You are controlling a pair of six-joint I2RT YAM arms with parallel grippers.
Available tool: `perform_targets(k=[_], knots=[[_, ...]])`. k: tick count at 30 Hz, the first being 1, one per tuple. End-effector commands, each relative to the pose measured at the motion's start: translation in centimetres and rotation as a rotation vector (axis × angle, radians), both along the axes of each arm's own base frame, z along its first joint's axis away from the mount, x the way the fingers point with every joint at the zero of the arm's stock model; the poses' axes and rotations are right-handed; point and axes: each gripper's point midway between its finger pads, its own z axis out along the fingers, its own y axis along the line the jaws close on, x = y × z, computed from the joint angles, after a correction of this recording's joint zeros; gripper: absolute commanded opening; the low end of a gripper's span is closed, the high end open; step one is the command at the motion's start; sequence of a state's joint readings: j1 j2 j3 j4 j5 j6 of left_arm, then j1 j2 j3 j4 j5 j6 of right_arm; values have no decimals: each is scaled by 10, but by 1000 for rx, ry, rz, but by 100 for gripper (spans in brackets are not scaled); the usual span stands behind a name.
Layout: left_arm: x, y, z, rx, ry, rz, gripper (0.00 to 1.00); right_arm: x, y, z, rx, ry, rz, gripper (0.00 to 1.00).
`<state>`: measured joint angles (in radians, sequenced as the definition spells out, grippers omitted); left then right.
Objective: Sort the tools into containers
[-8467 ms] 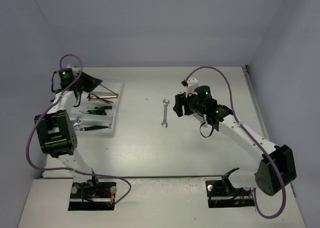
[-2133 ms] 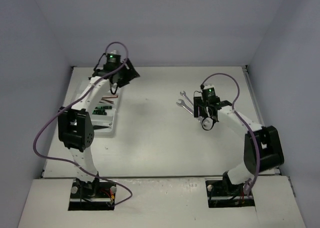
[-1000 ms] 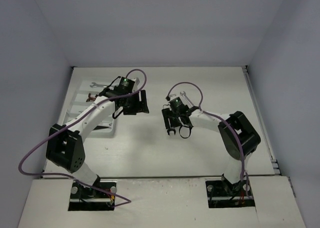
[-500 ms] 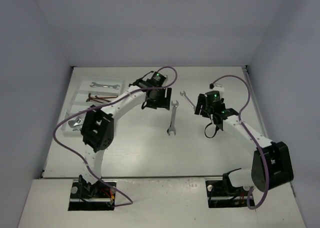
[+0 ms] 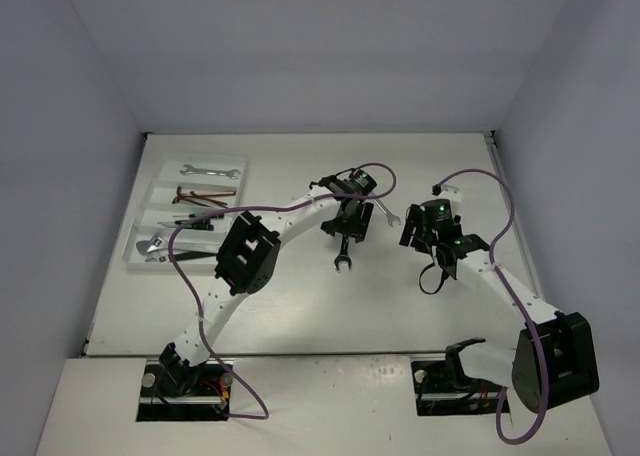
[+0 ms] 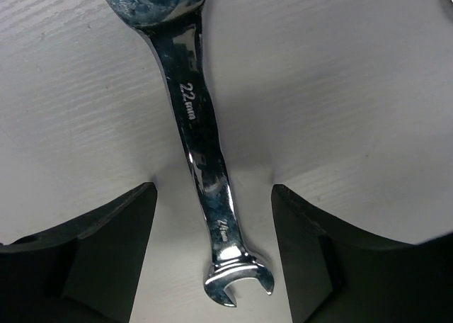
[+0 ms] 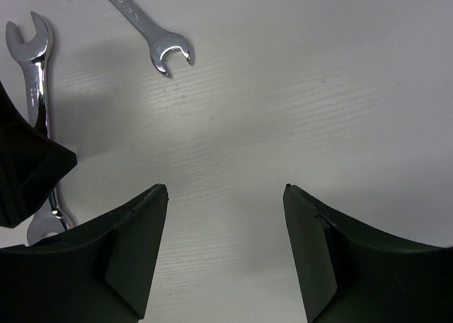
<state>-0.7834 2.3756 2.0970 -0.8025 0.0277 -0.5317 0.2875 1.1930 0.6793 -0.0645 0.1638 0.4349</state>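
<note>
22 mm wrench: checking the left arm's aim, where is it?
The wrench lies flat between the open left gripper's fingers, left wrist view; a smaller wrench lies right of it.

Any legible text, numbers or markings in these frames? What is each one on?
"22mm": stamped on the shank of the large silver wrench, left wrist view.
A second stamp near that wrench's open end is too blurred to read with confidence.
Slim silver open-end wrench, right wrist view: any stamp is too small to read.
Top view: nothing legible.
</note>
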Motion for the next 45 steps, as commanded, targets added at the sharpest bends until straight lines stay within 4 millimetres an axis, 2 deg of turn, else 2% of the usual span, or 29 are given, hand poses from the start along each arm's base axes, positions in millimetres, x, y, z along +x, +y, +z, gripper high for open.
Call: perform_targets(k=[1, 6, 11, 13, 14, 17, 18, 22, 26, 34, 39, 42, 45], knots=[[16, 9, 15, 42, -61, 28, 61, 5, -5, 15, 20, -63, -33, 64], [15, 10, 1, 54, -33, 36, 56, 3, -8, 20, 19, -81, -43, 64], [9, 8, -13, 47, 17, 45, 42, 2, -10, 21, 19, -81, -44, 64], [8, 9, -17, 51, 29, 50, 40, 2, -10, 22, 19, -82, -44, 64], [6, 10, -21, 52, 44, 53, 34, 2, -10, 22, 18, -83, -44, 64], [5, 20, -29, 47, 92, 83, 5, 1, -12, 23, 15, -84, -42, 64], [7, 23, -27, 41, 94, 89, 1, 0, -12, 23, 16, -84, -41, 64], [21, 42, -12, 18, 85, 123, 0, -1, -12, 23, 15, -83, -37, 64], [46, 71, 25, -29, 30, 181, 0, -2, -14, 25, 12, -88, -33, 64], [73, 101, 80, -150, -66, 238, 0, -1, -14, 24, 9, -84, -32, 64], [88, 125, 104, -205, -112, 314, 0, -1, -13, 25, 15, -87, -25, 64], [100, 149, 115, -233, -131, 389, 0, -2, -12, 25, 19, -87, -20, 64], [108, 163, 122, -253, -156, 422, 0, -3, -12, 24, 20, -86, -21, 64]])
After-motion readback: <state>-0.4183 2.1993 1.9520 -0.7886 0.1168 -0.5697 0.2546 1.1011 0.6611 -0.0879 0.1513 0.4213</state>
